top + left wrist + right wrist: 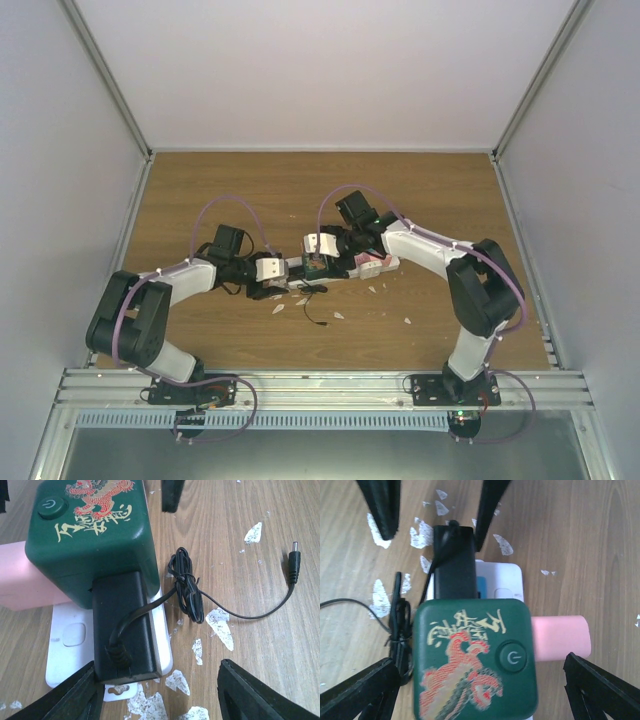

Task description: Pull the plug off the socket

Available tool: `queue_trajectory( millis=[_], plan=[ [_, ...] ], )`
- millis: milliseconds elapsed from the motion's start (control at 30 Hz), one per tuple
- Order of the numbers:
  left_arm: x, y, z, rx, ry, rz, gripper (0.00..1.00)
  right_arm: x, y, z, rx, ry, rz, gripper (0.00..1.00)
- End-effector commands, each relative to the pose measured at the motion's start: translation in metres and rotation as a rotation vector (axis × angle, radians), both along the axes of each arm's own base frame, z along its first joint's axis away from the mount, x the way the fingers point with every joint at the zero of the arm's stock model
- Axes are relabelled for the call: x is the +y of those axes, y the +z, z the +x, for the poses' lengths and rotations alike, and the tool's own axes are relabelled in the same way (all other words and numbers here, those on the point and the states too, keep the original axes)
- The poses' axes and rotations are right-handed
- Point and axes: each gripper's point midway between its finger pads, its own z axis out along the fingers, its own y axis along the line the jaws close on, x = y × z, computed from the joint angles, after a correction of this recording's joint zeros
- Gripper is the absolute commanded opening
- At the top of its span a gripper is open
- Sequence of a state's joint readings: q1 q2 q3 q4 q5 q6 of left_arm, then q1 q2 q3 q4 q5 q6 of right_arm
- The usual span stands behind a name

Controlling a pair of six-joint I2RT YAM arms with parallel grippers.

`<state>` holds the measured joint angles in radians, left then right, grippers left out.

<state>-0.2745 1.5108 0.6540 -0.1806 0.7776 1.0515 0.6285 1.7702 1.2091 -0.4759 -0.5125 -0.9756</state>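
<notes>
The socket point(67, 645) is a white power strip lying flat on the wooden table, with a pink part point(20, 580) sticking out sideways. A black plug point(125, 625) sits in it, and its thin cable point(187, 587) is bundled beside it and ends in a loose barrel tip point(295, 557). A green block with a dragon print point(475, 660) sits on the strip behind the plug. My left gripper point(160, 700) is open, with one finger point(65, 700) close beside the plug's end. My right gripper point(480, 695) stands open astride the green block, not touching it. In the top view both grippers point(285, 270) point(325, 255) meet over the socket point(372, 265).
White flakes point(220, 625) are scattered on the wood around the strip. The left gripper's fingers point(382, 505) show at the top of the right wrist view. Grey walls enclose the table point(200, 200) on three sides.
</notes>
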Motion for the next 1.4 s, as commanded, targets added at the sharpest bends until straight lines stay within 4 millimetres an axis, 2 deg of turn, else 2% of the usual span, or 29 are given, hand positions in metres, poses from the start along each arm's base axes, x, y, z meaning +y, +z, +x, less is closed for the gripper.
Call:
queue_trajectory(
  millis=[0,200,400,733,1033,1200,1367],
  plan=[
    [0.000,0.010,0.000,-0.052,0.002,-0.043,0.61,0.010,-0.008,0.010,-0.027,0.029,-0.013,0.89],
    [-0.001,0.010,0.003,-0.052,0.013,-0.046,0.59,0.014,-0.018,0.010,0.015,0.044,-0.028,0.82],
    [-0.004,0.012,0.009,-0.045,0.027,-0.060,0.54,0.009,-0.027,0.007,0.032,0.032,-0.056,0.66],
    [-0.012,0.005,0.004,-0.035,0.000,-0.055,0.48,-0.007,-0.032,-0.001,0.045,-0.001,-0.093,0.38],
    [-0.025,0.000,0.003,-0.036,-0.021,-0.046,0.45,-0.036,-0.038,-0.006,0.062,-0.046,-0.121,0.27],
    [-0.033,0.000,0.005,-0.054,-0.023,-0.042,0.36,-0.049,-0.043,-0.007,0.082,-0.070,-0.136,0.23],
    [-0.033,0.000,0.007,-0.047,-0.003,-0.038,0.24,-0.058,-0.049,-0.004,0.095,-0.094,-0.146,0.19]
  ],
)
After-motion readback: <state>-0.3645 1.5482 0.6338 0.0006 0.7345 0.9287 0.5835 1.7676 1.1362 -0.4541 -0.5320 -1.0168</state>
